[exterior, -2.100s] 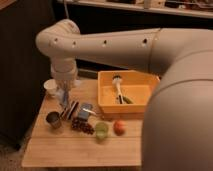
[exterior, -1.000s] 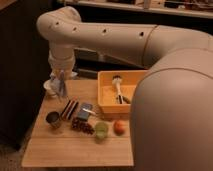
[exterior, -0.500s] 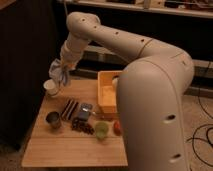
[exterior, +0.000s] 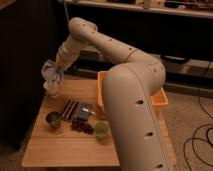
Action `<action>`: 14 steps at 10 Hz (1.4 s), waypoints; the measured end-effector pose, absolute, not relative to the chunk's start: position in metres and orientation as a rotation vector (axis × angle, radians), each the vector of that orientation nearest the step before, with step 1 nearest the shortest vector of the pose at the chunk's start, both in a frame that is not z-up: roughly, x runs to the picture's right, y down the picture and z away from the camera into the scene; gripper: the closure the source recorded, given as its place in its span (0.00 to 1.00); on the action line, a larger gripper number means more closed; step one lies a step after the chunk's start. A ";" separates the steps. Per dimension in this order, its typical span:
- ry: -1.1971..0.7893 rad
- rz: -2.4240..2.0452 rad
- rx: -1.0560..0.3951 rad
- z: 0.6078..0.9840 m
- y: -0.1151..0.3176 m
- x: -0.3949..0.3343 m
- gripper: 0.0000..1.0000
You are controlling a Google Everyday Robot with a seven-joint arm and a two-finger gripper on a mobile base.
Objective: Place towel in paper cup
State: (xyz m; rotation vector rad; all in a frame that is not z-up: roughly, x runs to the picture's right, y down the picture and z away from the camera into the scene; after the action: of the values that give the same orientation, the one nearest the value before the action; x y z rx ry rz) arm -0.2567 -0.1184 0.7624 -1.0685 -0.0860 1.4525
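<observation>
Claw (exterior: 59, 64) pinches towel (exterior: 51, 73); towel bunched, hanging just above paper cup (exterior: 52, 90) at desk (exterior: 65, 145) 10 o'clock corner. Advice: centre bunch over rim, descend straight toward 6 o'clock, release low, avoid tipping cup.

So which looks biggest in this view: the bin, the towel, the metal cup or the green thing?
1. bin, though the arm hides part.
2. towel, bunched at the gripper over the paper cup.
3. metal cup and green thing look alike; I can't rank them.
</observation>
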 end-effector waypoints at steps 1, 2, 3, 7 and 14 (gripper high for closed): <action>-0.071 1.440 -1.106 0.771 -0.117 -0.269 1.00; -0.042 1.423 -1.141 0.777 -0.116 -0.277 1.00; 0.014 1.386 -1.198 0.784 -0.112 -0.289 1.00; 0.093 1.276 -1.276 0.779 -0.093 -0.310 1.00; -0.028 1.330 -1.273 0.790 -0.087 -0.307 1.00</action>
State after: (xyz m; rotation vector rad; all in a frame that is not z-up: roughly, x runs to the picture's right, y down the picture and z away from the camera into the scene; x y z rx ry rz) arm -0.3072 -0.0870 0.7905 -1.2734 -0.0278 1.3298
